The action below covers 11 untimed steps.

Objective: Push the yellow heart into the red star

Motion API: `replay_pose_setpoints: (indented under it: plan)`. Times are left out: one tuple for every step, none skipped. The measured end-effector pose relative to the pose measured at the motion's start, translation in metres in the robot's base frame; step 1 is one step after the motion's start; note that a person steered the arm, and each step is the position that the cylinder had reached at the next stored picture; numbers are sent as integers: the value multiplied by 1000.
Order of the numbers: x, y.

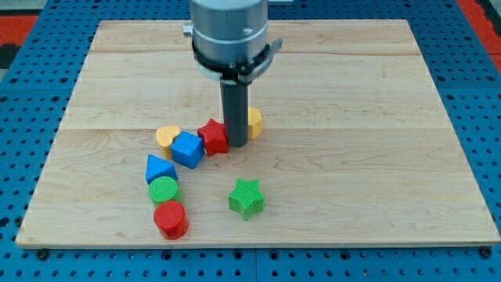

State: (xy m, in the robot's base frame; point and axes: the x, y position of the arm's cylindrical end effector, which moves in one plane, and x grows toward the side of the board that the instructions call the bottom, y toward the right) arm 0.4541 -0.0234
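Observation:
The yellow heart (166, 137) lies left of centre on the wooden board, touching the blue cube (188, 149) on its right. The red star (213, 136) sits just right of the blue cube, touching it. My tip (237, 145) stands right against the red star's right side, between the star and a yellow block (254, 121) that is partly hidden behind the rod. The blue cube lies between the yellow heart and the red star.
A blue triangle (159, 168), a green cylinder (163, 189) and a red cylinder (171, 219) form a column below the heart. A green star (246, 197) lies below my tip. The wooden board (352, 157) rests on a blue pegboard.

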Motion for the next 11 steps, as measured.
replay_pose_setpoints:
  plan:
    - [-40, -22]
    - [-80, -101]
    - [-102, -192]
    - [-57, -259]
    - [29, -219]
    - [46, -152]
    - [4, -119]
    - [-3, -90]
    - [14, -135]
    - [43, -120]
    - [49, -64]
